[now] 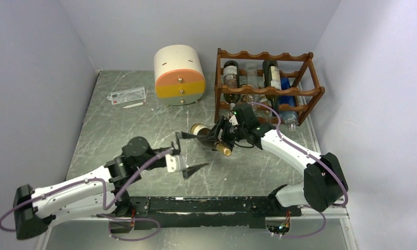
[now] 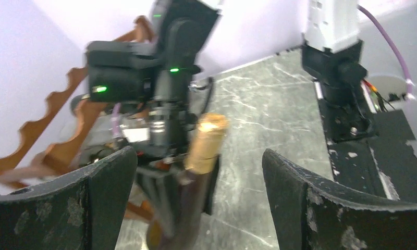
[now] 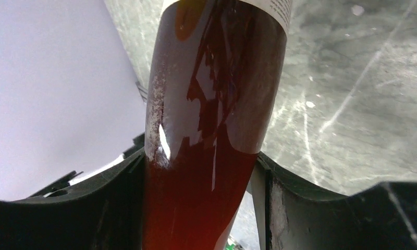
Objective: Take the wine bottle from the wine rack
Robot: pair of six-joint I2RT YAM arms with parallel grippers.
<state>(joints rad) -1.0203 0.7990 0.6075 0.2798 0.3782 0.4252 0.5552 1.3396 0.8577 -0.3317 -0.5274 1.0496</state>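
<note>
Black right gripper (image 3: 202,174) pinches dark-brown glass wine bottle (image 3: 217,78) at shoulder; heavy, slick, fragile. Black left gripper (image 2: 198,169), wide open, shd grasp neck.

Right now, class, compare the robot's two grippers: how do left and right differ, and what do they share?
On the left gripper the fingers stand wide apart; on the right gripper they press against the wine bottle. The left gripper holds nothing; the right gripper carries the bottle clear of the wine rack. Both have dark, scuffed fingers.
</note>
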